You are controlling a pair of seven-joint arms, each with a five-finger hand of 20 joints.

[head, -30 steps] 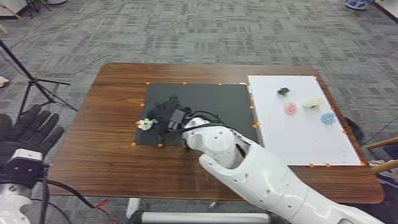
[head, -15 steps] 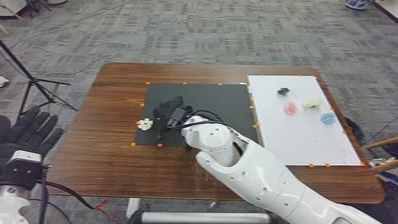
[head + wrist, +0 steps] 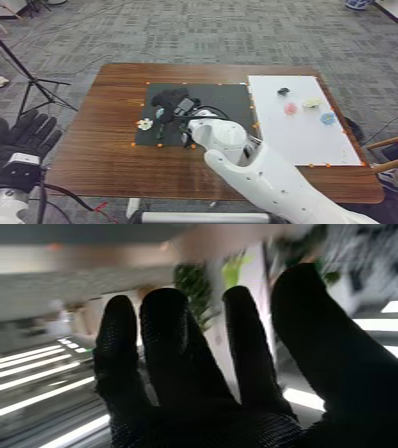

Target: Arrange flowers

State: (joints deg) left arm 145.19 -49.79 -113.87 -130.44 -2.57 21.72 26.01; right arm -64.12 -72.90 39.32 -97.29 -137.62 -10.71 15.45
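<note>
A: Nearest stuff first. Left hand?
B: Left hand (image 3: 27, 135) is open, off the table's left side, fingers straight and spread.
A: Right arm?
B: White arm (image 3: 258, 175) comes in over the near edge of the brown table (image 3: 107, 172), reaches over the black mat (image 3: 226, 95).
A: Flowers on the mat?
B: White flower (image 3: 145, 124) near the mat's left edge, left of the hand. Thin green stem (image 3: 160, 132) just right of it. Pale bit (image 3: 160, 114) by the hand, too small to name.
A: Right hand state?
B: Right hand (image 3: 180, 102) is above the mat. Wrist view has it open: fingers straight, apart. Blurred greenery and light strips behind them.
A: White sheet?
B: White sheet (image 3: 293, 145) sits right of the mat. Near to far: blue flower (image 3: 328, 118) by the right edge, pink flower (image 3: 290, 109) to its left, cream flower (image 3: 311, 103) between those two sideways, a bit farther. Dark flower (image 3: 283, 91) farthest. All apart. Orange dots along the sheet and mat edges.
A: Past the table?
B: Grey carpet (image 3: 204, 40), black tripod (image 3: 34, 80) off to the left, blue-and-white pot (image 3: 358, 4) far right.
</note>
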